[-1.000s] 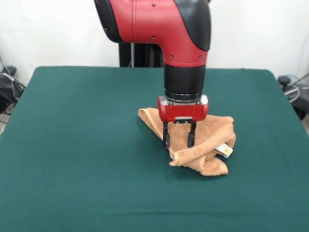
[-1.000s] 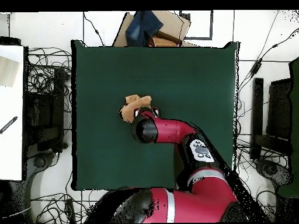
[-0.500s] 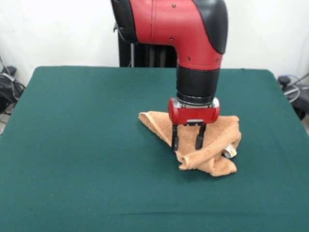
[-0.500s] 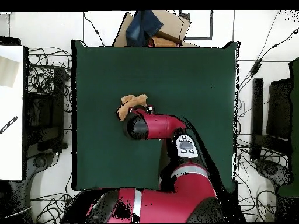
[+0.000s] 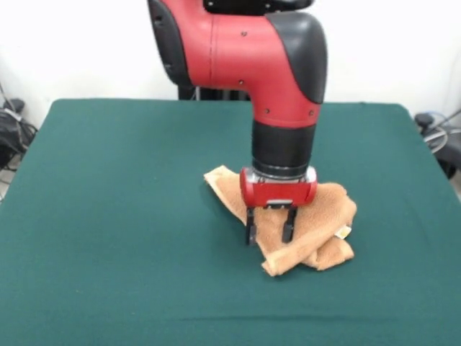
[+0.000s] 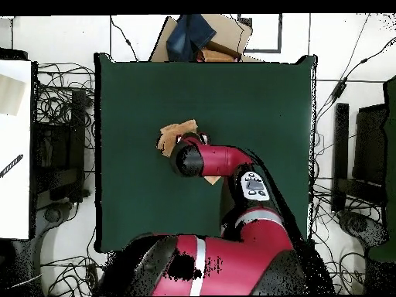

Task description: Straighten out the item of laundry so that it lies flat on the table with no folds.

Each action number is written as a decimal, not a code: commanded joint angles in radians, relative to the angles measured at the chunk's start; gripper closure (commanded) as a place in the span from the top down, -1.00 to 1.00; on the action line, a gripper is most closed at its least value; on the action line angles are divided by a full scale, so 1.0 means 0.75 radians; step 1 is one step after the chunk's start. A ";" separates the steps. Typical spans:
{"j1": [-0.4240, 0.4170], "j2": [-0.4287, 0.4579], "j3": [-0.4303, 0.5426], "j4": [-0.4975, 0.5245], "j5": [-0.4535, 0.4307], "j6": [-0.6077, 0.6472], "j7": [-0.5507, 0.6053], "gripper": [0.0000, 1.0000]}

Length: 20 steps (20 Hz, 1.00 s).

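A robotics lab: tangled cables (image 6: 66,108) ring the table (image 6: 255,100).

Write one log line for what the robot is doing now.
tool: open, down on towel | towel: bunched, folded | table: green | flat: not yet

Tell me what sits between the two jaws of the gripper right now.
In the front view, the gripper stands with its jaws apart, straddling a smooth part of the towel. Only that tan cloth shows between them; the table around is bare green.
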 commanded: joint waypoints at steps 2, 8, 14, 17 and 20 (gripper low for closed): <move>-0.074 0.345 0.173 -0.176 -0.075 -0.065 0.064 1.00; -0.165 0.385 0.274 -0.184 -0.130 -0.071 0.020 1.00; -0.167 0.416 0.285 -0.220 -0.170 -0.080 0.034 1.00; -0.164 0.423 0.287 -0.226 -0.184 -0.095 0.054 1.00; -0.151 0.423 0.274 -0.235 -0.194 -0.095 0.064 1.00</move>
